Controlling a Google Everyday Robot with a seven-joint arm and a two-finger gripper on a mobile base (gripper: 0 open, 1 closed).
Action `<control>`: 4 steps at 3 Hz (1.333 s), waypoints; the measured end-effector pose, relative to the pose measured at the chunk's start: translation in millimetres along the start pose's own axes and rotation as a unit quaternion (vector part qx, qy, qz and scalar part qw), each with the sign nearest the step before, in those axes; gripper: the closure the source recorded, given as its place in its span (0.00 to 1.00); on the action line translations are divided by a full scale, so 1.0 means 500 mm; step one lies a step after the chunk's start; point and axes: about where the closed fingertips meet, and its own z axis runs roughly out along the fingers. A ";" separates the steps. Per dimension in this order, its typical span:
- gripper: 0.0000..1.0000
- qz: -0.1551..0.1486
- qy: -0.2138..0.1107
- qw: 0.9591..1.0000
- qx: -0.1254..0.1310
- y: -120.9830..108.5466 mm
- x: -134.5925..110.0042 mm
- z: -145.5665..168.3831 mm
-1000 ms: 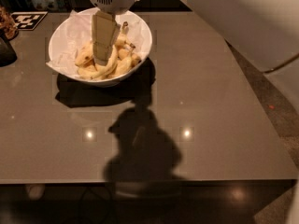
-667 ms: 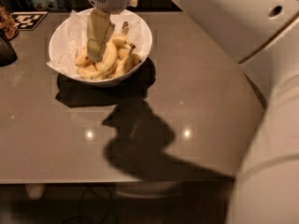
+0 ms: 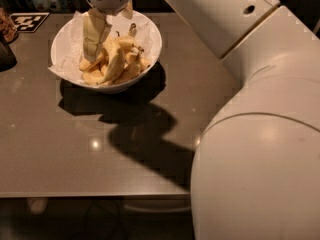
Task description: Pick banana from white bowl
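Camera view: my gripper [image 3: 94, 49] hangs inside the white bowl [image 3: 153, 49] at the far left of the table [image 3: 75, 154], whether closed I cannot tell, with the banana [image 3: 116, 60] just to its right, lying near-to-far.

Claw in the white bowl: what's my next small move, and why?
Probably ease the claw slightly lower. It reaches down into the white bowl at the left of the banana pile, its tip about level with the top fruit, and no banana looks lifted yet.
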 end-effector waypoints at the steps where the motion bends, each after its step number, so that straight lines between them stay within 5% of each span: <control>1: 0.24 0.006 -0.003 1.000 -0.012 -0.005 -0.016 0.016; 4: 0.32 0.017 0.003 0.999 -0.034 -0.020 -0.038 0.065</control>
